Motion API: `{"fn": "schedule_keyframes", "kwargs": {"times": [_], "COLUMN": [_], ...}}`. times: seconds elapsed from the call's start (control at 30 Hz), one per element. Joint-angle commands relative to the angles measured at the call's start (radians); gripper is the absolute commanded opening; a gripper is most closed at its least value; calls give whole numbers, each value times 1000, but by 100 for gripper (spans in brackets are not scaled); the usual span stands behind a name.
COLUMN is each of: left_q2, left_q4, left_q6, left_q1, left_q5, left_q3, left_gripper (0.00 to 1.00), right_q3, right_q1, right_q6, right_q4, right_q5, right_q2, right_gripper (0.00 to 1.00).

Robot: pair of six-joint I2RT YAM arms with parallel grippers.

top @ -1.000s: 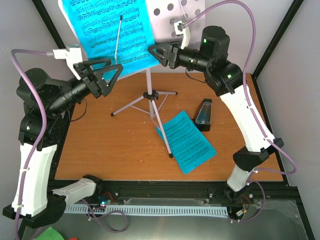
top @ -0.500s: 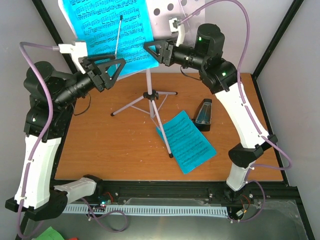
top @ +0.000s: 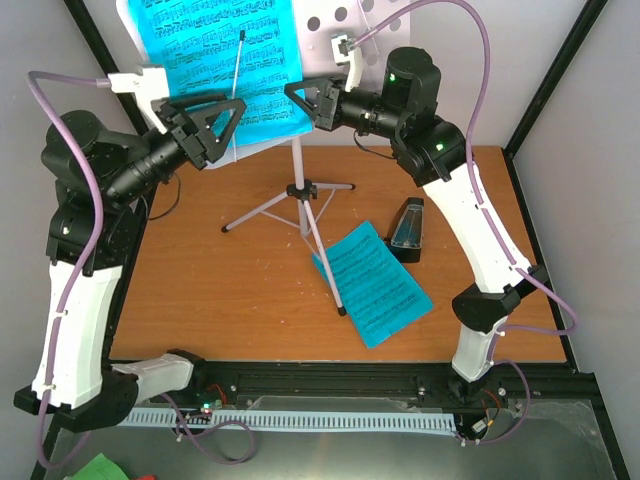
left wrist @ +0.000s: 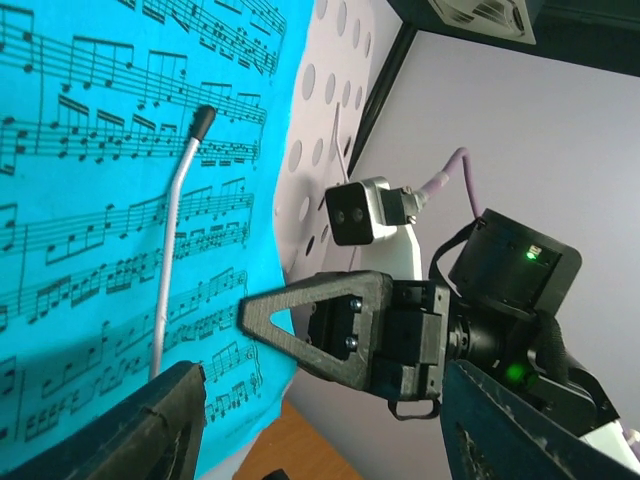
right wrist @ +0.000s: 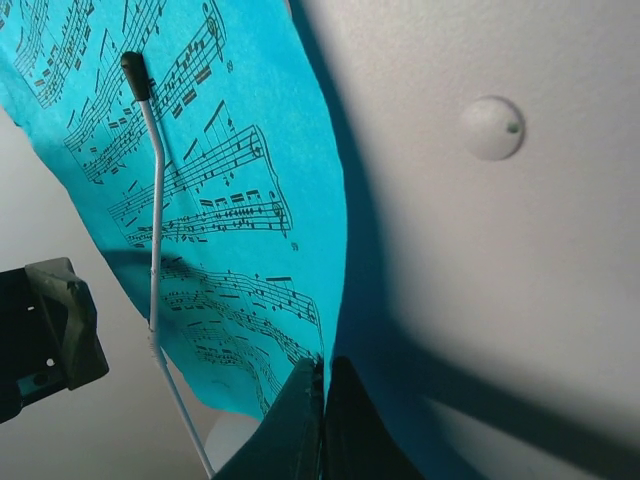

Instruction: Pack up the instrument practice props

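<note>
Barely started, I reckon: my right gripper [top: 297, 97] pinches the lower corner of the cyan page [top: 215, 50] on the upright music stand [top: 297, 165], while my left gripper [top: 215, 125] hovers beside it, fingers spread. The second page [top: 375, 285] and the metronome [top: 406, 225] lie unpacked on the table [top: 230, 290].

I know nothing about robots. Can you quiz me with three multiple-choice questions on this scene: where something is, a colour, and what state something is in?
1. Where is the black metronome?
A) on the table, right of the music stand's legs
B) on the stand's desk
C) in an end effector

2. What colour is the sheet on the stand?
A) yellow
B) cyan
C) red

3. How is the left end effector?
A) clamped on a page
B) holding the metronome
C) open, holding nothing

Answers:
1 A, it stands on the wood beside the tripod.
2 B, it is cyan, like the sheet lying on the table.
3 C, its wrist view shows the fingers wide apart.
</note>
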Motion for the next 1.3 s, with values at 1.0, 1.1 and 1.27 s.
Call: {"fn": "schedule_keyframes", "kwargs": {"times": [1.0,1.1,1.27], "left_q2": [99,93,82], "left_q4": [50,68,88], "left_q6": [-1,1,32], "left_q1": [5,5,5], "left_q5": [-68,-69,-62], "left_q3": [32,21,-6], "left_gripper": [38,31,9], "right_q3": [22,22,22], "right_q1": [11,12,12], "right_q6": [-29,-32,-35], "right_q4": [17,16,14], "right_q5": [15,15,27], "right_q2": [-19,-19,-21], "right_gripper": [3,3,3]}}
